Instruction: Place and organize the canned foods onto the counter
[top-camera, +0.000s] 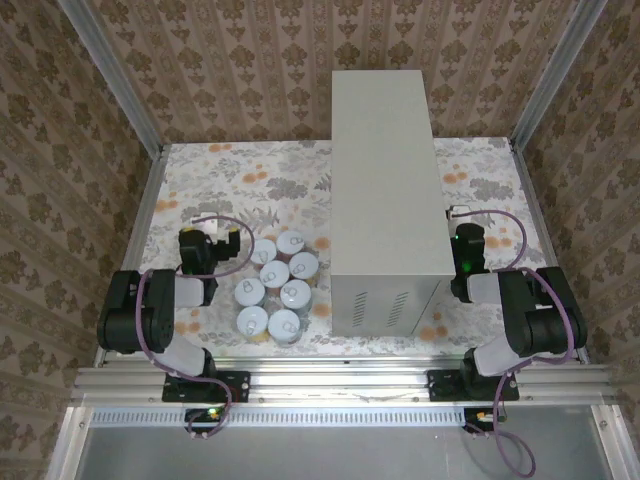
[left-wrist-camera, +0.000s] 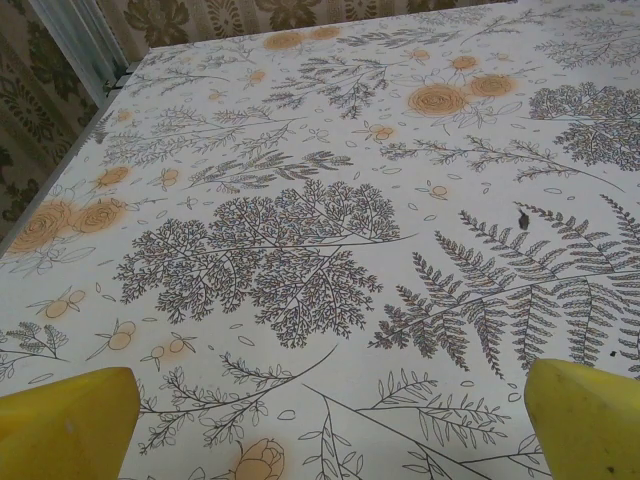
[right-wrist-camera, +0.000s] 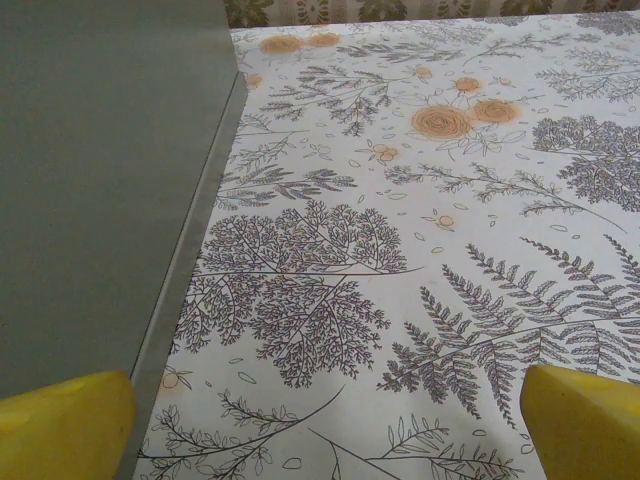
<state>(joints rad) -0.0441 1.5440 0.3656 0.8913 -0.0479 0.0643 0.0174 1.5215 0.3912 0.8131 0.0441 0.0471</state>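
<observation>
Eight canned foods stand lids-up in a tight cluster on the floral table, just left of the counter — the tall grey box with vent slots on its near face. All the tins are down on the table surface. Your left gripper sits beside the cluster's left edge, near the tins but apart from them. Seen from its wrist camera, its yellow fingers are spread wide at the lower corners, released, with patterned tabletop between them. Your right gripper sits just off the counter's right wall, toward its near end — also released. Its fingers are parted wide and grasp nothing, and the counter's grey side rises close by its left finger.
</observation>
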